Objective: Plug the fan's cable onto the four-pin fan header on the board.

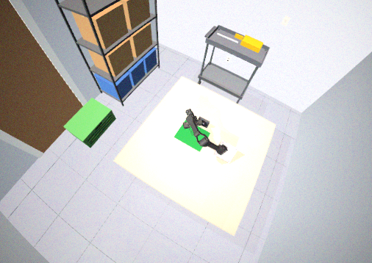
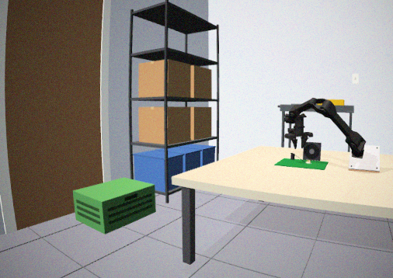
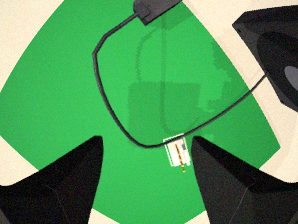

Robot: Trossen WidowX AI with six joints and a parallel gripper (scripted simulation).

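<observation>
A pale table [image 1: 162, 171] [image 2: 248, 177] is supporting the green board [image 1: 184, 136] [image 2: 289, 163] [image 3: 45, 75]. The claw [image 1: 185, 125] [image 2: 300, 144] [image 3: 148, 144] is hanging above the board, fingers standing apart and gripping nothing. The black plug [image 2: 292, 156] [image 3: 152, 9] is sitting near the board's edge, away from the white header [image 2: 308, 161] [image 3: 176, 152], its cable [image 3: 102, 92] looping toward the fan [image 1: 204, 122] [image 2: 311, 151] [image 3: 280, 55]. Header pins are showing uncovered.

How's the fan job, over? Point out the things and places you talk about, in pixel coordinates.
Fingers [image 2: 302, 144] open, empty, above the board [image 2: 287, 164] [image 3: 55, 75]. Plug [image 2: 292, 156] [image 3: 156, 10] off the header [image 3: 172, 156]. Cable [image 3: 102, 90] loops beside header.
</observation>
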